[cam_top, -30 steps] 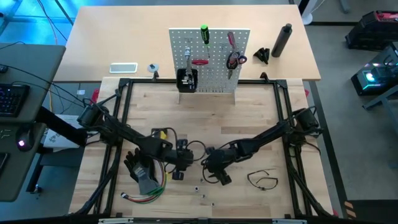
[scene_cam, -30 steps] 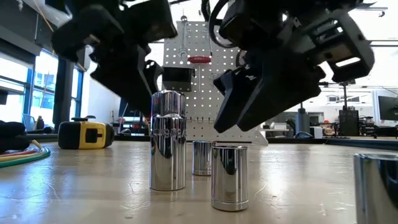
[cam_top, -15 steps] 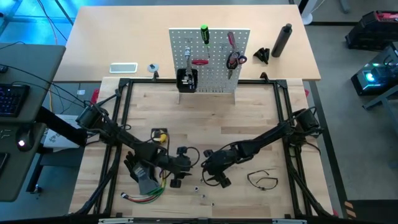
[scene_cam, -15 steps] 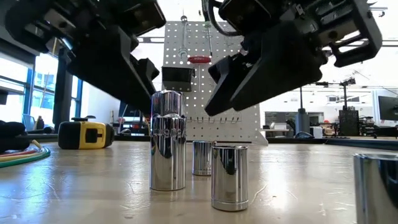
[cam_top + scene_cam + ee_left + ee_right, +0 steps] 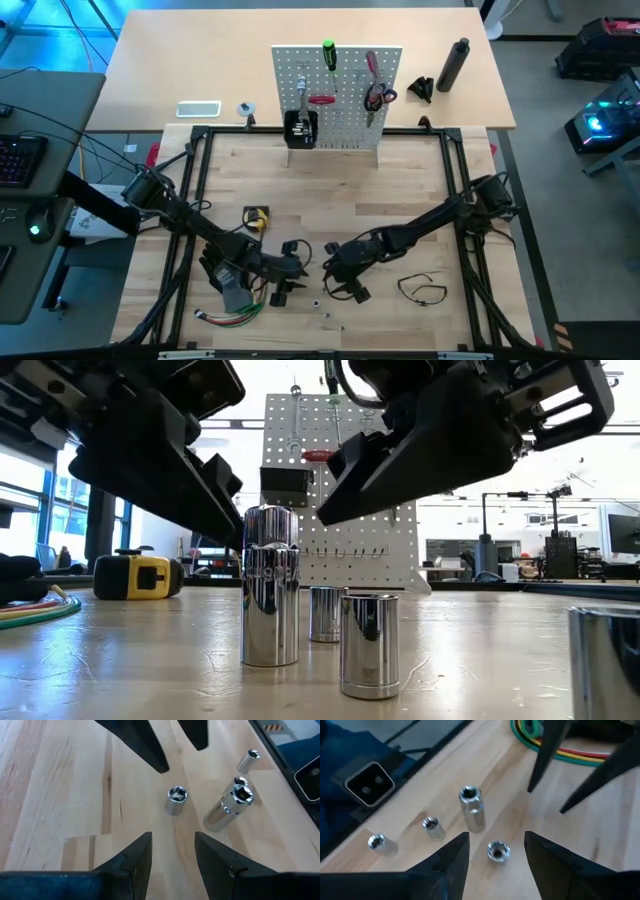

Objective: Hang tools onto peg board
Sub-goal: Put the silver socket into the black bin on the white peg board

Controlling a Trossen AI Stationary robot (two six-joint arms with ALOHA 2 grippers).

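Several small chrome sockets stand upright on the wooden table near its near edge: a tall one, a short one and smaller ones. My left gripper is open just left of them. My right gripper is open just right of them, above the short socket. The two grippers face each other and neither touches a socket. The peg board stands at the far side with screwdrivers, scissors and a black bin on it. A yellow tape measure and a pair of black-framed glasses lie on the table.
Black gloves and a bundle of coloured wires lie under my left arm. A black frame borders the work area. A dark bottle and a phone lie on the far table.
My left gripper has moved toward the table's near edge, closer to the sockets, staying open. The sockets have not moved.
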